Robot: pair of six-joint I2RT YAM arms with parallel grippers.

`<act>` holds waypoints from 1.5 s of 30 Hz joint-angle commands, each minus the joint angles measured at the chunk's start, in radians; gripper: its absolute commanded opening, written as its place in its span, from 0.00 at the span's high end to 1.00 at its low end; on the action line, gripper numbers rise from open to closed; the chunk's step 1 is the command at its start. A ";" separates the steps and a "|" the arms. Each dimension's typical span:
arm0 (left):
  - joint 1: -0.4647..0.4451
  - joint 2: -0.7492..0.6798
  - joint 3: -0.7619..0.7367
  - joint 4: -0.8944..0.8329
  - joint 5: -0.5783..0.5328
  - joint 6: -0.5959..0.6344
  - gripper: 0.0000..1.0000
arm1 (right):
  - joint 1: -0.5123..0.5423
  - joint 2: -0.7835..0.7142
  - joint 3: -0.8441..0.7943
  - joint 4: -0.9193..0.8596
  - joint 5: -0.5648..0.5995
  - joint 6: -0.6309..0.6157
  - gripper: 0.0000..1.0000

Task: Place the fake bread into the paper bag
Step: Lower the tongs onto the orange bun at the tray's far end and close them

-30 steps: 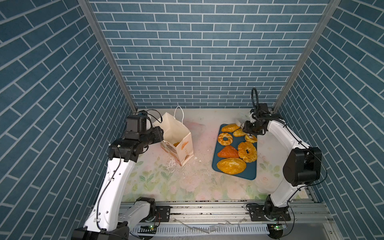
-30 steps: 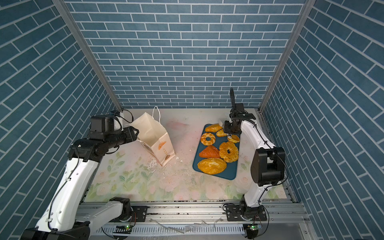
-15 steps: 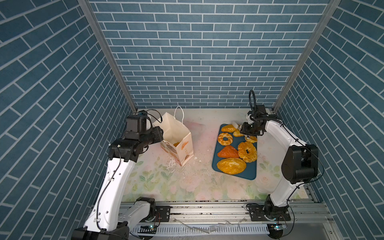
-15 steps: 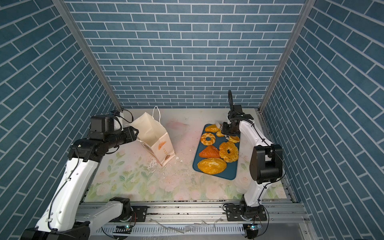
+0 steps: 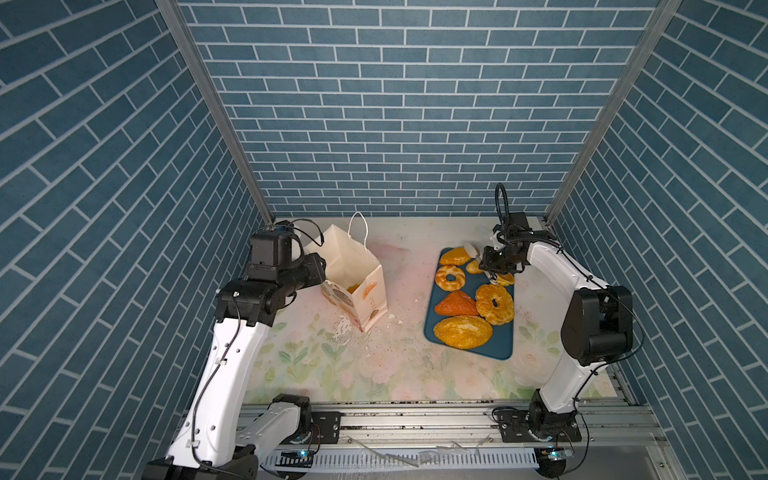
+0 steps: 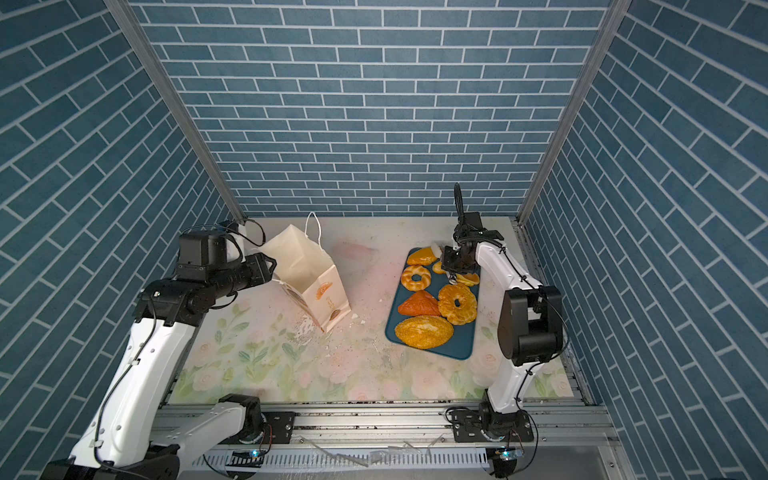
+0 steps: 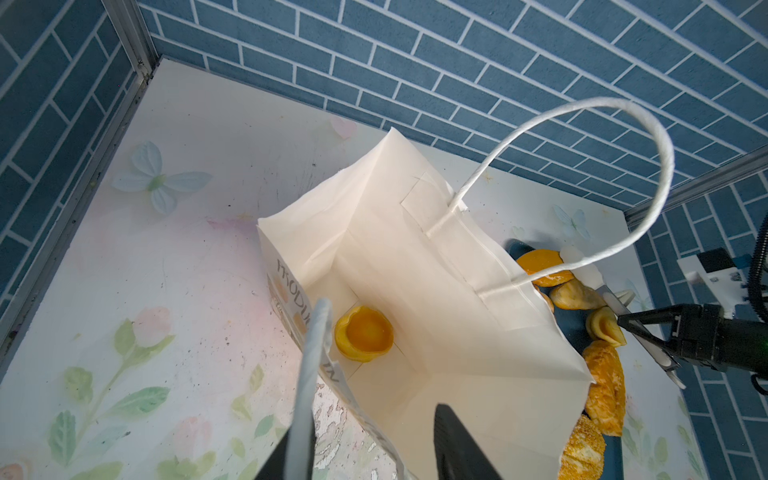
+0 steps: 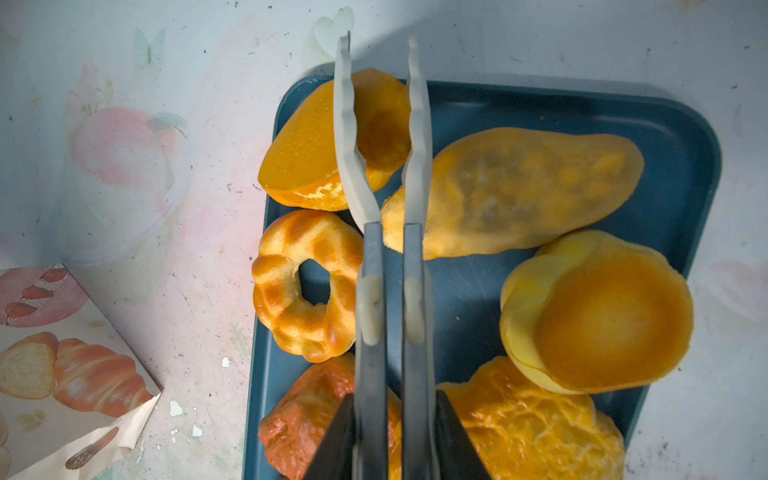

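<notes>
The left gripper (image 5: 321, 271) sits at the mouth of the tall cream-white paper bag (image 5: 368, 297) with bread pictures printed on it. From the left wrist camera I read its jaws as standing apart, astride the bag's nearer wall. One dark finger (image 7: 312, 365) is outside the rim and the other is over the opening. The white cord handle (image 7: 623, 124) arches up from the wall farther from this tool. Ahead of the fingers, on the bag's floor, I see one small yellow-orange cup-shaped tart (image 7: 364, 333).

The pale floral tabletop (image 5: 374, 374) has white flecks (image 5: 345, 328) scattered by the bag's foot.

The right gripper (image 8: 379, 45) is low over the far end of the dark blue rectangular tray (image 8: 469, 291). Its fingers are drawn in on a pair of tongs, and I cannot tell whether the tongs pinch anything. Under the tips of the tongs lies a glossy orange half-round bun (image 8: 307, 145). A flat pale oval pastry (image 8: 519, 187) lies at the tong arm away from the bag, with a round tart (image 8: 602, 316) beyond it. A knobbly ring (image 8: 303, 286) sits just beside the tong arm facing the bag. Beneath the gripper's base are a reddish triangle (image 8: 299, 419) and a larger ring (image 8: 528, 424). The seeded oval loaf (image 5: 462, 331) lies farthest from this tool, at the tray's other end.
</notes>
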 commanded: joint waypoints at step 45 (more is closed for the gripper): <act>-0.005 -0.030 -0.006 0.009 0.009 0.007 0.52 | -0.014 -0.283 -0.051 0.003 0.056 -0.036 0.98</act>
